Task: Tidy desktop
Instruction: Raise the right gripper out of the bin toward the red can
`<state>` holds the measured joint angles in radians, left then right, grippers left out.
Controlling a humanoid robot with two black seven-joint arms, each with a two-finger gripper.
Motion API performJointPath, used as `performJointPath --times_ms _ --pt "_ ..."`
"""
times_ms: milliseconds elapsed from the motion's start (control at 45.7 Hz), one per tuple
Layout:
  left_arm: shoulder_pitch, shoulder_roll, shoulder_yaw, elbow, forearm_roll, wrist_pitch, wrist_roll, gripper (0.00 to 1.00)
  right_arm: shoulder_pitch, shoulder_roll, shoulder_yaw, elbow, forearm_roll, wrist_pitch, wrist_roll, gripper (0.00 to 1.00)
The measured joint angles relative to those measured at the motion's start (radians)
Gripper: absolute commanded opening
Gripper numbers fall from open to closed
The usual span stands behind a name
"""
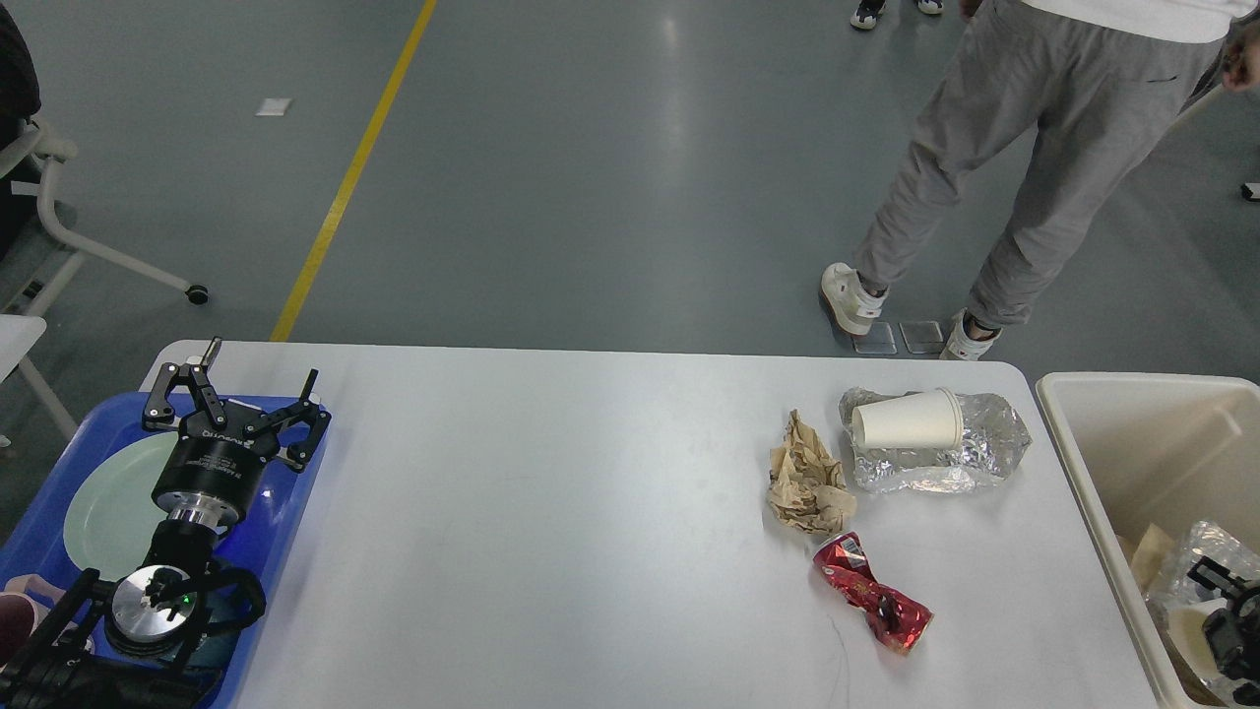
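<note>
**Q.** Grey polished floor with a yellow line lies behind; what stands in the foreground?

**A.** White counter [551, 532], wide and matte, with rounded corners. Four pieces of litter sit on its right half: a paper cup [908, 420] lying on its side on a crumpled foil sheet [970, 458], a wad of brown paper [807, 478] just beside the foil, and a crushed red can [871, 594] near the front, touching or almost touching the wad.

**Q.** Where are the pincers?

**A.** Left pincer [232, 394] hovers over the blue tray [285, 512] at the counter's left end, jaws spread wide, holding nothing. Right pincer [1226, 611] shows only in part at the frame's edge, down in the beige bin [1083, 443]; it is spread wide.

**Q.** How will the litter handle?

**A.** All of it is probably very light. The cup is thin-walled and would dent, and may roll; a gentle grip across its mid-body suits. Foil and paper are soft and yield; pinch a raised fold. The can is stiffer, creased and slick; take it across the narrow crushed waist.
</note>
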<state>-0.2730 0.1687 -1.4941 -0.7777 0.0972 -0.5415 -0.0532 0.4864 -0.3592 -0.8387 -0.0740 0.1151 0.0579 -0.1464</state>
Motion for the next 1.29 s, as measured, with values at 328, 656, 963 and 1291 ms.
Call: performJointPath --times_ms 328,656,963,1291 --pt "0.000 0.000 0.000 0.000 0.000 0.000 0.000 0.97 0.069 -0.005 -0.006 0.020 -0.004 0.076 0.006 1.00" --pt "0.000 0.000 0.000 0.000 0.000 0.000 0.000 0.97 0.480 -0.084 -0.157 0.232 -0.129 0.344 -0.003 1.00" --pt "0.000 0.000 0.000 0.000 0.001 -0.001 0.000 0.97 1.150 -0.056 -0.425 0.995 -0.253 0.467 -0.010 1.00" --pt "0.000 0.000 0.000 0.000 0.000 -0.001 0.001 0.97 1.625 0.049 -0.451 1.403 -0.142 0.709 -0.012 1.00"
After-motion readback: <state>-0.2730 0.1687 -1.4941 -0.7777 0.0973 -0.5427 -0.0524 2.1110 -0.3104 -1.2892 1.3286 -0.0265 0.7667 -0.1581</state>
